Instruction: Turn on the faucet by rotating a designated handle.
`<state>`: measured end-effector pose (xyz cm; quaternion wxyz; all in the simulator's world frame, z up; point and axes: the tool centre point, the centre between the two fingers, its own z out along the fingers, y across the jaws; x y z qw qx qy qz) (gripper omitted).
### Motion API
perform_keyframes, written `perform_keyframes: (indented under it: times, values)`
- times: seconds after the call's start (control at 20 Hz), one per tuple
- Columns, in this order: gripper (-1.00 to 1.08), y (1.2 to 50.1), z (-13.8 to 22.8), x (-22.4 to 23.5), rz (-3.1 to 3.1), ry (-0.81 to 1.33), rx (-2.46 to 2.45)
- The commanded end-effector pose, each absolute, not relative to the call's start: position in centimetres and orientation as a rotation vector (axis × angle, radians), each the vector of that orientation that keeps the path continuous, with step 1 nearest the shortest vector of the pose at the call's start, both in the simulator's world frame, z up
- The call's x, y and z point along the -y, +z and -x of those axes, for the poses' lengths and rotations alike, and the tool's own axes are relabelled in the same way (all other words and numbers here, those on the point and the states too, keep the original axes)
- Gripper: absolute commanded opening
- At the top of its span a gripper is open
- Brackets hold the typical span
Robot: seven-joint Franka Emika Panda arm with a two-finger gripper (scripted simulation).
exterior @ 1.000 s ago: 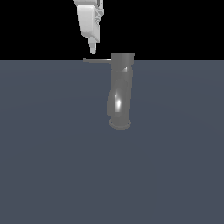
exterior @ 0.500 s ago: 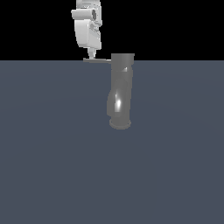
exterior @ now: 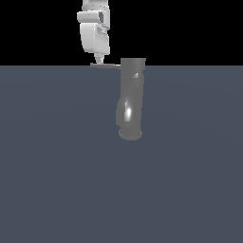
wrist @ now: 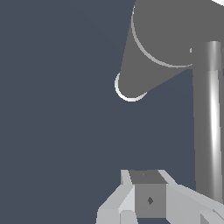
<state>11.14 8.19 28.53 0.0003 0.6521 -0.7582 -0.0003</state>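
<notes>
The faucet [exterior: 130, 99] is a glossy grey upright cylinder with a slight bend, standing on a round base flange. The handle [exterior: 105, 65], a thin flat grey bar, sticks out from the faucet's top toward the exterior view's left. My white gripper [exterior: 98, 60] hangs straight down over the bar's outer end, its fingertips at or just above the bar. The fingers look pressed together with nothing between them. In the wrist view the gripper [wrist: 148, 192] sits beside the handle [wrist: 208, 118], with the faucet [wrist: 168, 39] seen from above.
A flat dark blue-grey floor [exterior: 57, 166] spreads all around the faucet. Beyond its far edge the background is black.
The gripper has come down a little onto the handle's outer end, and more of the wrist now shows above it. The handle and faucet have not visibly moved.
</notes>
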Motion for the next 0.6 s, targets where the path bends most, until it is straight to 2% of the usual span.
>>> perform_keyframes:
  times: [0.0,0.55]
  values:
    - [-1.00,28.6,-10.6,-8.3,-2.049,-0.001,2.381]
    - [-1.00,28.5,-7.8,-8.5,-2.049,-0.001,2.381]
